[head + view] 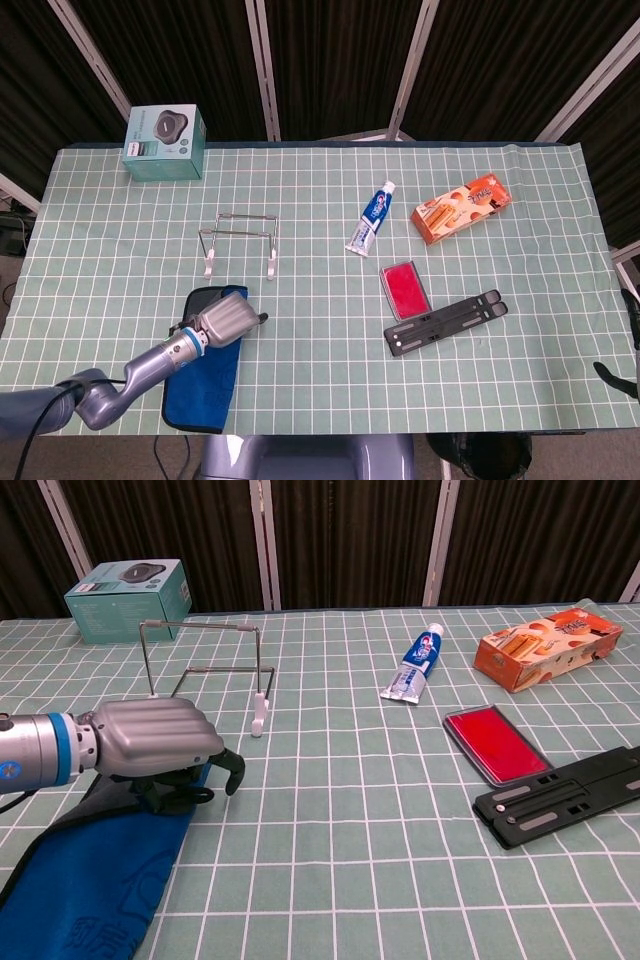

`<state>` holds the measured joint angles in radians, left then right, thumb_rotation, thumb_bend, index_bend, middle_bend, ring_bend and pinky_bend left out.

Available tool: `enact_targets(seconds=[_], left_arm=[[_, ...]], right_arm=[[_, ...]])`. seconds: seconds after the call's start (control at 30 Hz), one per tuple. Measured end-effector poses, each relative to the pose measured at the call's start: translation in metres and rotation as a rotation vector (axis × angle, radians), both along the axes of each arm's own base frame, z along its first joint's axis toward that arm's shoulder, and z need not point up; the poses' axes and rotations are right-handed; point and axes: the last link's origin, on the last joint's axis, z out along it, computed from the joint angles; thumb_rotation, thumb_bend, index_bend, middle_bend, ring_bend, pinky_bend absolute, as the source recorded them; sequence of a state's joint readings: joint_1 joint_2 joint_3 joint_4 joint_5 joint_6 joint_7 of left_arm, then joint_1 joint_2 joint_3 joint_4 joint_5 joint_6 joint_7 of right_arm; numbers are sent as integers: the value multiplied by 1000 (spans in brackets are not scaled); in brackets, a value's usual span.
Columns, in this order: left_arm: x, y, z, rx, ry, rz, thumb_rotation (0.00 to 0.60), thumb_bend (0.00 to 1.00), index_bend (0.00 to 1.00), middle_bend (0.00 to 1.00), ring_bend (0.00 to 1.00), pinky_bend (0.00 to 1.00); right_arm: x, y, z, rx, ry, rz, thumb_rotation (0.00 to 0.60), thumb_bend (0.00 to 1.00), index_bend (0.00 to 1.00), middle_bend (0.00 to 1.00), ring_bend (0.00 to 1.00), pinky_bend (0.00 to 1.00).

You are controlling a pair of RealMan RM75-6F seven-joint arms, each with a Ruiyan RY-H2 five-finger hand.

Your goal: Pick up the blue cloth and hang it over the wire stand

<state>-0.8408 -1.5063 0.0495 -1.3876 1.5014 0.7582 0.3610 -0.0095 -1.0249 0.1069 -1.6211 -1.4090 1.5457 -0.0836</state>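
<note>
Covering the blue cloth [95, 875], the left robot hand [165, 745] lies near the wire stand [205, 670].

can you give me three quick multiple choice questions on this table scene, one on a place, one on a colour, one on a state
1. Where is the left robot hand?
A. over the far end of the blue cloth
B. on the teal box
C. beside the orange carton

2. What colour is the flat pad next to the black folding stand?
A. yellow
B. red
C. white

3. What state is the wire stand in?
A. draped with the cloth
B. tipped over
C. upright and bare

Answers:
1 A, the chest view shows the hand above the cloth's end near the stand.
2 B, it shows red in both views.
3 C, it stands on its feet with nothing on it.
</note>
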Motion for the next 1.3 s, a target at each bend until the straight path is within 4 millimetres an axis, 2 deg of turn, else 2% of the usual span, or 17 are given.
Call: enact_targets(seconds=[0.33,0.57,0.77,0.83,0.9,0.93,1.0,1.03,1.1,1.3], left_arm=[[-3,5,3,25,8,0,600,470,643,944,947,1000],[-12,12,16,56,20,16,600,501,662,943,947,1000],[-30,23,37,110,41,59,600,503,665,943,947,1000],[-38,27,46,132,42,85,600,503,621,944,947,1000],[-48,31,55,154,45,113,600,492,449,943,947,1000],[-53,33,60,165,48,126,600,465,310,944,947,1000],[-63,37,72,189,51,164,600,407,133,944,947,1000],[-66,37,76,194,45,179,600,388,87,944,946,1000],[-69,38,82,202,20,208,600,384,71,943,947,1000],[-56,36,97,208,-102,223,600,384,210,944,947,1000]], right_arm=[[-1,-1,-1,4,0,-5,600,0,0,0,0,0],[0,-1,-2,7,2,0,600,0,0,0,0,0],[1,0,-2,8,1,3,600,0,0,0,0,0],[1,0,-3,10,1,4,600,0,0,0,0,0],[2,0,-3,13,1,4,600,0,0,0,0,0],[2,0,-3,14,1,5,600,0,0,0,0,0],[2,0,-4,15,0,6,600,0,0,0,0,0],[2,0,-4,16,-1,6,600,0,0,0,0,0],[3,0,-4,17,-1,7,600,0,0,0,0,0],[5,0,-4,19,-2,16,600,0,0,0,0,0]])
